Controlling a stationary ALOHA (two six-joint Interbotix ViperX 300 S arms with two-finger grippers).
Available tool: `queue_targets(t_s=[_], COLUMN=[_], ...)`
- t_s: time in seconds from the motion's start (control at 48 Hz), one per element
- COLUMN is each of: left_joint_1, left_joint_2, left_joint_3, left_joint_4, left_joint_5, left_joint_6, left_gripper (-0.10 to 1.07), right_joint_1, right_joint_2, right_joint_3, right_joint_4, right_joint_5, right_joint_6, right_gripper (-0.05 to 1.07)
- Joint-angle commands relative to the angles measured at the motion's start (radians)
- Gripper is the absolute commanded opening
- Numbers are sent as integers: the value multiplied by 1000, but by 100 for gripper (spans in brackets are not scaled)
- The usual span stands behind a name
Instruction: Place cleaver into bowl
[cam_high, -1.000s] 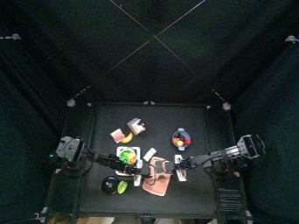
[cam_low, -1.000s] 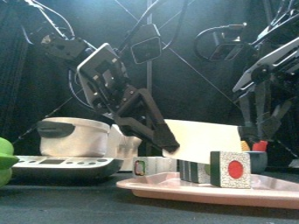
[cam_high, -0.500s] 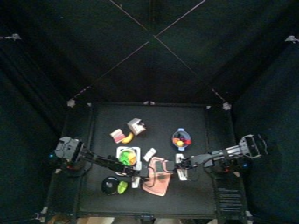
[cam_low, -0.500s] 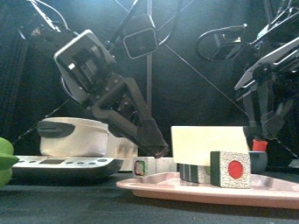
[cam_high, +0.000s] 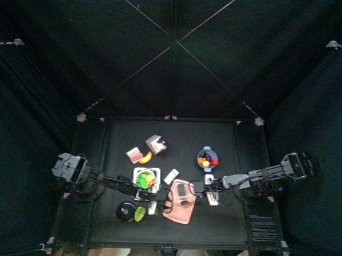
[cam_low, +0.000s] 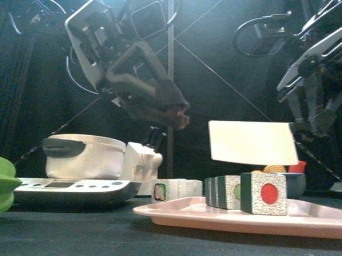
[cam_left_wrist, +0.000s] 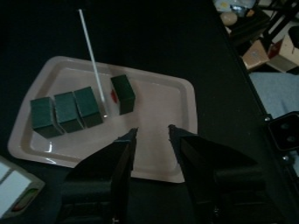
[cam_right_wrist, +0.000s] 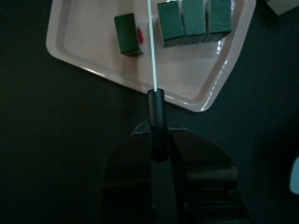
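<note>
My right gripper (cam_right_wrist: 155, 133) is shut on the black handle of the cleaver (cam_right_wrist: 155, 52). It holds the cleaver over the pink board (cam_right_wrist: 82, 54), with the blade edge-on above the green blocks (cam_right_wrist: 187, 17). In the front view the white blade (cam_low: 251, 143) hangs just above the blocks (cam_low: 263, 192). My left gripper (cam_left_wrist: 152, 144) is open and empty, raised above the board's near side (cam_left_wrist: 105, 162). The bowl (cam_high: 206, 157), blue with red and yellow pieces inside, sits behind the board toward the right.
A small yellow-green thing lies at the front left. A white pot (cam_low: 86, 155) stands on a flat black and white unit (cam_low: 74, 190) at the left. Small boxes (cam_high: 147, 150) stand at the back left.
My left arm has lifted up, still above the board. The cleaver has risen a little and shifted right, still held by my right gripper.
</note>
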Motion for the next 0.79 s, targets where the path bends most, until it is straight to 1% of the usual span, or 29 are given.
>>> queue_targets(t_s=[0.0,0.104,0.188,0.271,0.333,0.396,0.479,0.583,0.708,0.771], left_joint_1=[38,78,115,149,179,207,244,284,302,304], left_joint_2=[-67,-106,-141,-183,-222,-261,-308,-368,-433,-454], left_joint_3=[14,54,86,109,127,144,169,212,259,281], left_joint_4=[15,23,54,95,137,158,150,110,83,81], left_joint_5=[-64,-135,-181,-206,-222,-230,-229,-229,-230,-235], left_joint_6=[2,5,6,6,5,0,-2,2,2,5], left_gripper=[76,76,76,76,76,76,76,76,76,76], right_joint_1=[-29,-78,-115,-156,-183,-204,-224,-255,-301,-318], right_joint_2=[-69,-118,-138,-150,-153,-153,-153,-153,-150,-143], right_joint_3=[8,43,71,92,101,103,101,104,104,101], right_joint_4=[44,104,153,219,258,285,301,308,299,270], right_joint_5=[25,29,38,49,46,46,46,46,44,38], right_joint_6=[0,0,3,2,2,2,3,2,15,48], right_gripper=[31,31,31,31,31,31,31,31,32,32])
